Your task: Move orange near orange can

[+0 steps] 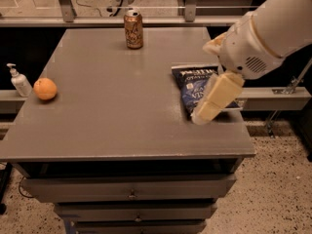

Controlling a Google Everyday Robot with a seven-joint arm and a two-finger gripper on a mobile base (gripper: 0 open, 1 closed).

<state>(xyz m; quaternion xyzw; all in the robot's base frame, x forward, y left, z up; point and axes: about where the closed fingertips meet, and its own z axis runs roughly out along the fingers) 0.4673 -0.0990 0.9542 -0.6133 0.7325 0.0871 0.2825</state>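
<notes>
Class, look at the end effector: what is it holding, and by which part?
Nothing. The end effector hangs over the chip bag; the orange lies untouched at the left edge of the table.

The robot's thick, smooth white plastic arm (287,18) was built of rounded, tube-like segments with a glossy sheen. It ended in a bulbous white wrist housing (242,39), where a thin seam ran round the shell and a small patch of dark vent slots (253,65) marked its lower face. Below that housing, at the right of the view, hung the pale cream-yellow, blocky gripper (210,105), matte and soft-edged, with a shallow crease across its middle.
</notes>
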